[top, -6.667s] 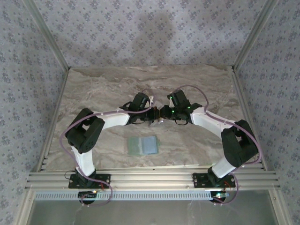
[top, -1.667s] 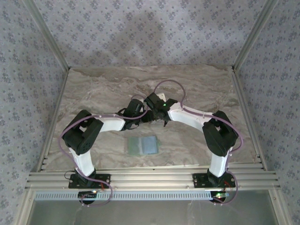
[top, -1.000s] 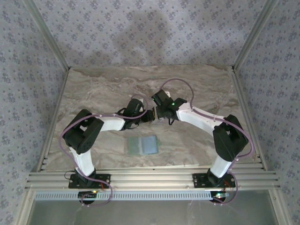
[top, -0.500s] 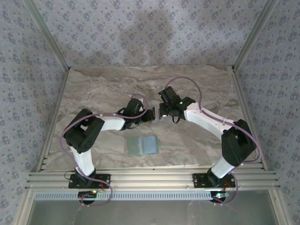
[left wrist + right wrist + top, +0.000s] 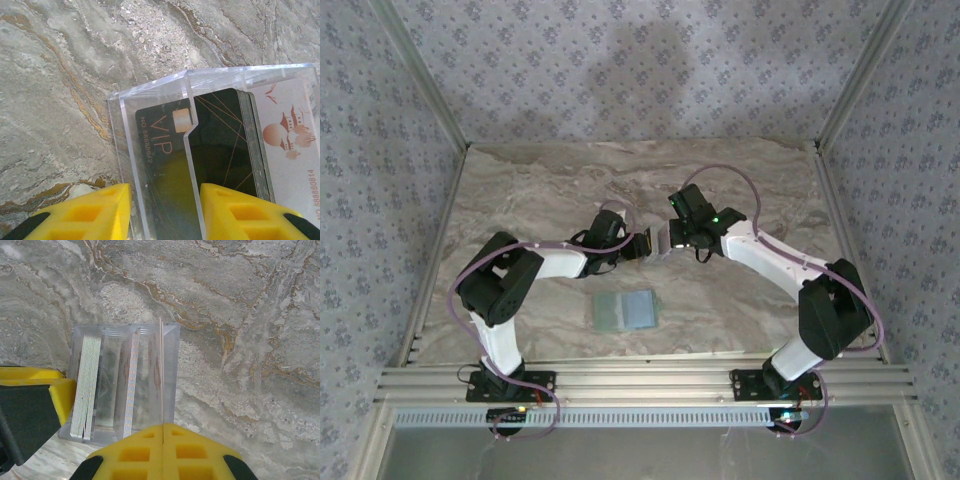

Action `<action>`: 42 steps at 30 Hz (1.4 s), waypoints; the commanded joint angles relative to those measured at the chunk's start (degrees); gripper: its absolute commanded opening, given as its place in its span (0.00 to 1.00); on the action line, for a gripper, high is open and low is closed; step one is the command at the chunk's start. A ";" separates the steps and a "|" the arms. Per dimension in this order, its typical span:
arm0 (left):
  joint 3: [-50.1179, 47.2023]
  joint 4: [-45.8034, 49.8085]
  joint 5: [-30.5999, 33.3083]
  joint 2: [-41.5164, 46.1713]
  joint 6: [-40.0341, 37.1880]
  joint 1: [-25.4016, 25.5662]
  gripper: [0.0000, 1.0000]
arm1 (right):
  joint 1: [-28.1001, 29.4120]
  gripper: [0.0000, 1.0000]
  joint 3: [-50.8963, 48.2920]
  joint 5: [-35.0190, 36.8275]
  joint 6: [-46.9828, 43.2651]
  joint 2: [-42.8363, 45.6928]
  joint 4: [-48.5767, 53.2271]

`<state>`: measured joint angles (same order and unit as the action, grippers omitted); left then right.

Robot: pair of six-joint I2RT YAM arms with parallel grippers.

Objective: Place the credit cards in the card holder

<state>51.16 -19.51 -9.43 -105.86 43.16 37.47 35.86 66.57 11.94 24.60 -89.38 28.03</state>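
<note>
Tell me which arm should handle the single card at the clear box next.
Right. The right pincer is shut on the card standing in the clear box; the left pincer is busy clamping the box's end section.

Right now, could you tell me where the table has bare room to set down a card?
The far strip of the marble table behind both arms is bare, as is the near-right patch between the card holder and the right arm's base. The middle is crowded: the left claw grips the clear card box while the right claw pinches a card there.
</note>
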 commanded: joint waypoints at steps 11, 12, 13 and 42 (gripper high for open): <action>-1.75 7.64 1.70 -2.94 0.09 -0.73 0.40 | -0.17 0.05 -1.91 -2.71 2.75 -3.48 -1.89; -1.81 7.56 1.70 -2.94 0.15 -0.66 0.40 | -0.34 0.07 -2.12 -3.56 2.82 -3.22 -2.36; -1.77 7.57 1.70 -2.99 0.09 -0.72 0.40 | -0.52 0.08 -2.50 -4.61 2.86 -2.94 -2.93; -1.94 6.61 0.53 -3.56 0.41 -1.07 0.40 | -5.18 0.35 -3.89 -19.58 2.82 -6.01 -9.41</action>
<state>51.16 -19.94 -10.76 -106.19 43.59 37.01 31.18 61.65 -7.07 27.22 -94.06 18.31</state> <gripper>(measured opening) 0.405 0.344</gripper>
